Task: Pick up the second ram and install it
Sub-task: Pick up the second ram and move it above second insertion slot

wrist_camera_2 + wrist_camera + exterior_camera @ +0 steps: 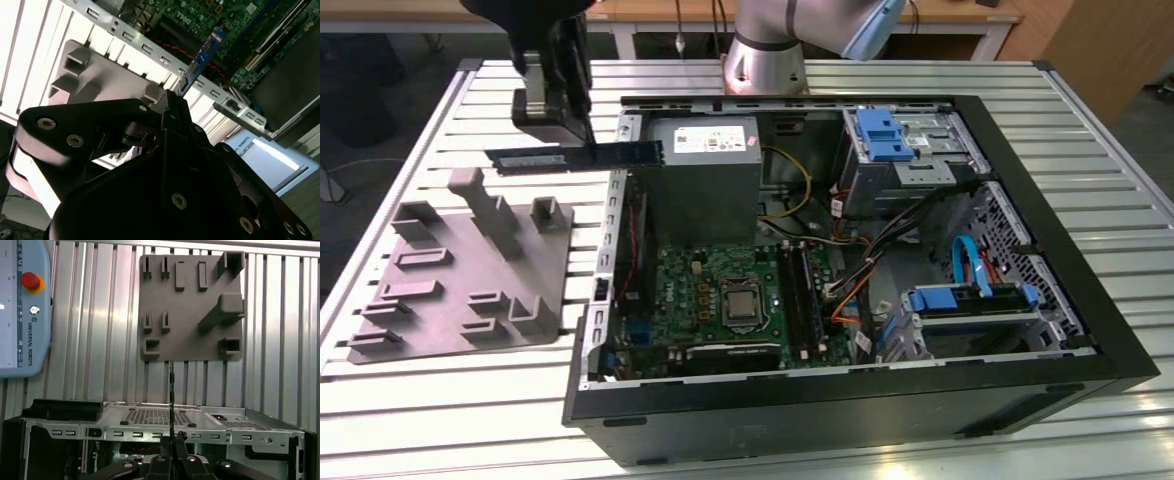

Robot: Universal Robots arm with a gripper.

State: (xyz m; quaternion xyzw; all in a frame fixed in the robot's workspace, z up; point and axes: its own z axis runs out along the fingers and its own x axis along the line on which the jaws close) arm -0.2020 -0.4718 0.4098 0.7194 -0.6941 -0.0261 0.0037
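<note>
— Where's the memory stick right now?

— Up in the air. The black two-fingered tool (583, 148) has the thin dark green-blue memory stick with black chips (527, 160) pinched between its fingers, roughly at the middle of the stick. The stick is lying level with both ends sticking out past the fingers.

— Over the computer?

— Partly. In the exterior view it hangs at the far corner on that view's left. One end is over the silver slatted tabletop (440, 410). The other end reaches across the side wall of the open black computer case (854, 410), just beside the silver power supply box (707, 170).

— And the grey plate?

— The grey plastic fixture plate with raised blocks (454, 290) lies flat on the tabletop, nearer than the stick and beside the case. Nothing is touching it.

— How far from the board?

— Well apart. The large green motherboard (707, 290) sits down in the case floor, nearer than the power supply, with its long black slots (803, 295) on the side toward the exterior view's right.

— Do the wrist cameras agree?

— Yes. In the second wrist view the stick (204, 55) juts out from the clamped tool (172, 102). In the first wrist view it shows edge-on as a thin dark line (171, 385) rising from the tool (172, 440), with the grey plate (190, 305) beyond.
</note>
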